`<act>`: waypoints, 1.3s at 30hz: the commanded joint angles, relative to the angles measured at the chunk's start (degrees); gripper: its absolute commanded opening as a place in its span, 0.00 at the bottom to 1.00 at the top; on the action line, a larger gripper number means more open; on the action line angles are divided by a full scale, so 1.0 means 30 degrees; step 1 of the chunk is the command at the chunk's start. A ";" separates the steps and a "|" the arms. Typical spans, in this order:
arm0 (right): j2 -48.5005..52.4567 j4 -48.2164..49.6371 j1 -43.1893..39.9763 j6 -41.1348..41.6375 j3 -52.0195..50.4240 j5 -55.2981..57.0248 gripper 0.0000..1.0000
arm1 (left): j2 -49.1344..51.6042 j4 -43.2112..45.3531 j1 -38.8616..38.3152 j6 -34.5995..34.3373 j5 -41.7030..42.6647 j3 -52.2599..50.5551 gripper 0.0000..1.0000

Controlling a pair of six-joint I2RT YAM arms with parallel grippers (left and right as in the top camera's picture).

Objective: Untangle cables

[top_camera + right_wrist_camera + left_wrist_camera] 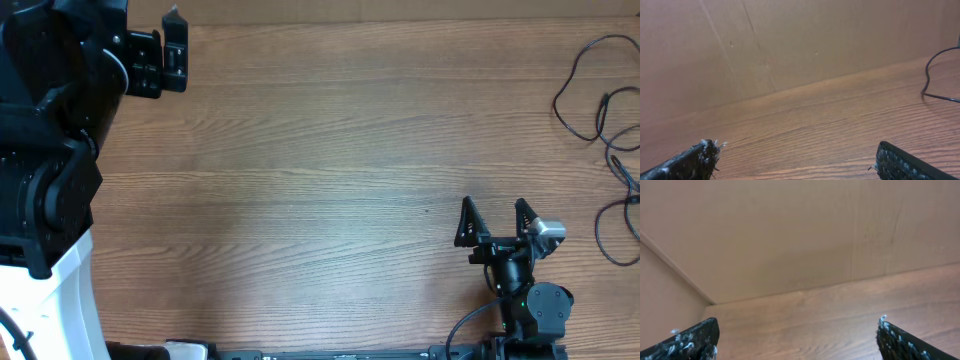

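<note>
A: While both arms hang clear, where are the thin black wiry cables (606,118)?
B: In loose loops well right of the black two-finger right gripper (493,207), partly out of frame. That gripper's fingers are spread wide, empty. The left gripper (797,342), far left of it, is the same.
A: Risk?
B: Pinching several strands together would likely tighten the tangle. Dragging could pull cords off the brown wood-grain table (300,200).
</note>
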 commanded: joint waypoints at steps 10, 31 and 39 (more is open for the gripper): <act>-0.0211 0.0058 -0.0087 0.0073 -0.0197 0.0117 1.00 | 0.0000 -0.3723 -0.0124 0.0284 0.0051 -0.0058 1.00; -0.0211 0.0058 -0.0087 0.0066 -0.0197 0.0117 1.00 | -0.1188 1.4010 -0.0124 0.0342 0.5785 -0.0058 1.00; -0.0211 0.0058 -0.0087 0.0073 -0.0197 0.0117 1.00 | -0.3104 1.6305 -0.0124 0.0350 0.6251 -0.0313 1.00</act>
